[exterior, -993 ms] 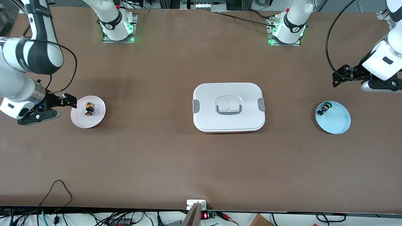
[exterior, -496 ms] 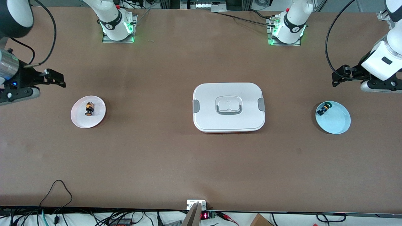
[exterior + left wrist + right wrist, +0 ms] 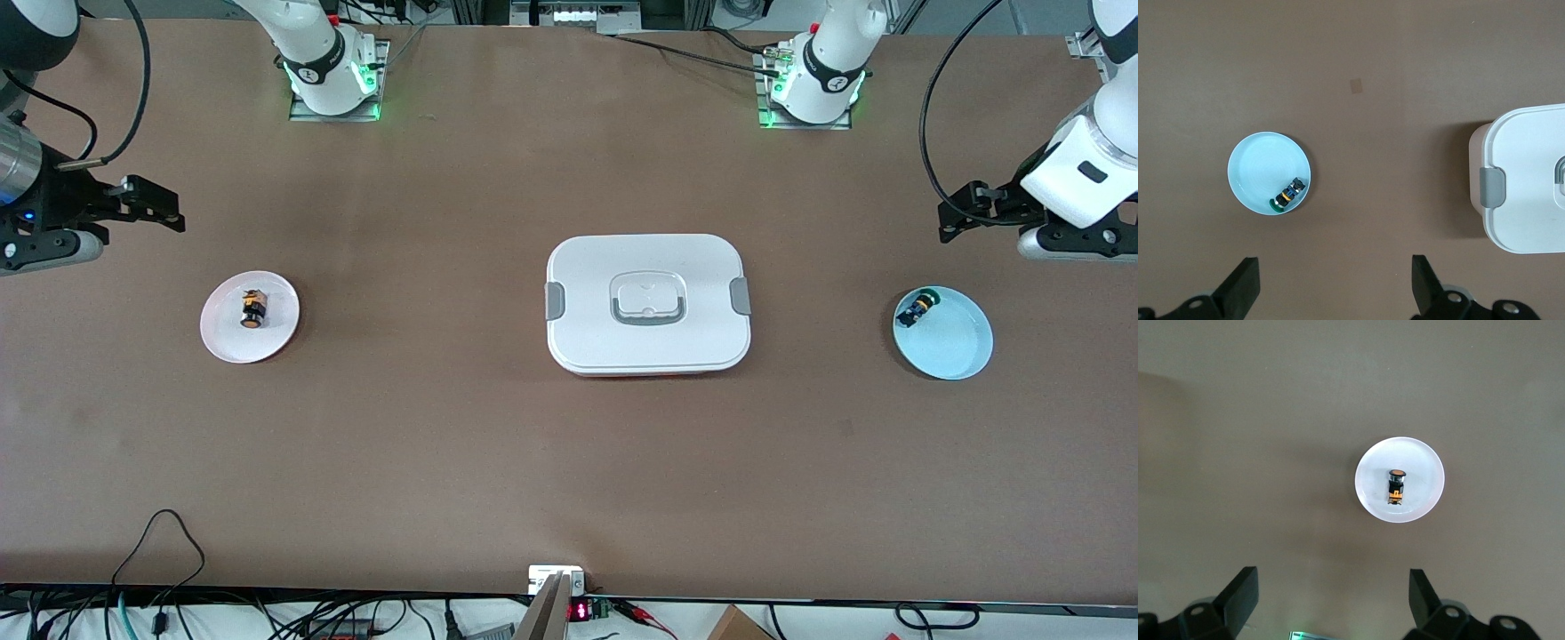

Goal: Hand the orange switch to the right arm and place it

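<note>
Now the orange switch (image 3: 253, 308) (image 3: 1395, 485), a small cylinder, is lying on a round pale plate (image 3: 276, 341) (image 3: 1427, 500); right hand (image 3: 151, 206) (image 3: 1331, 600) and left hand (image 3: 965, 213) (image 3: 1335, 290) are hovering over the matte brown surface (image 3: 444, 427), both wide open, empty.

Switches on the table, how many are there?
2. The orange switch lies on the white plate toward the right arm's end; the green-capped switch lies in the blue plate toward the left arm's end.

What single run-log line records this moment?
orange switch: lying on pink plate | right pincer: open, empty, above table | left pincer: open, empty, waiting | white box: lid on
</note>
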Robot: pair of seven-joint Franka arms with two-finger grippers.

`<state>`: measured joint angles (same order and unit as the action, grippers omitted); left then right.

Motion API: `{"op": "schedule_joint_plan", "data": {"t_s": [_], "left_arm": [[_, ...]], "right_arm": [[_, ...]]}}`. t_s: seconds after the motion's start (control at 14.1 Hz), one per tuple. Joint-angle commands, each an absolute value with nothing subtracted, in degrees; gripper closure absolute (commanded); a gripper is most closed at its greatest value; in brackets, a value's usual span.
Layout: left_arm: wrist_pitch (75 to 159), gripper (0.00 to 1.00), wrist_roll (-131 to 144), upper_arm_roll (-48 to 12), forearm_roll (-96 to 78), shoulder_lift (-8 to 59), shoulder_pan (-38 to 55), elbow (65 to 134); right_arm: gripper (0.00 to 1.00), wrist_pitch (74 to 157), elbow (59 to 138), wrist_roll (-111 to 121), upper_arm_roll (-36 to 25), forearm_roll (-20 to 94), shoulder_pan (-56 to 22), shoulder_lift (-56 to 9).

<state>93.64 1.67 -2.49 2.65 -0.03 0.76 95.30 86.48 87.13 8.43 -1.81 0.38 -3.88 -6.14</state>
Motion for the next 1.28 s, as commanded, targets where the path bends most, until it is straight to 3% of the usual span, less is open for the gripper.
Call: {"op": "schedule_joint_plan", "data": {"t_s": [0.0,1.21], "left_arm": [[92.0,0.00,2.3,-2.5,2.5,0.9,0.9,93.3],[92.0,0.00,2.3,-2.5,2.3,0.9,1.4,93.2]], "right_arm": [[0.00,85.3,86.6,7.9,-2.0,0.9,-3.8,-5.4],[0.00,85.3,85.2,8.2,-2.2,1.0,-3.5,-6.2]]}}
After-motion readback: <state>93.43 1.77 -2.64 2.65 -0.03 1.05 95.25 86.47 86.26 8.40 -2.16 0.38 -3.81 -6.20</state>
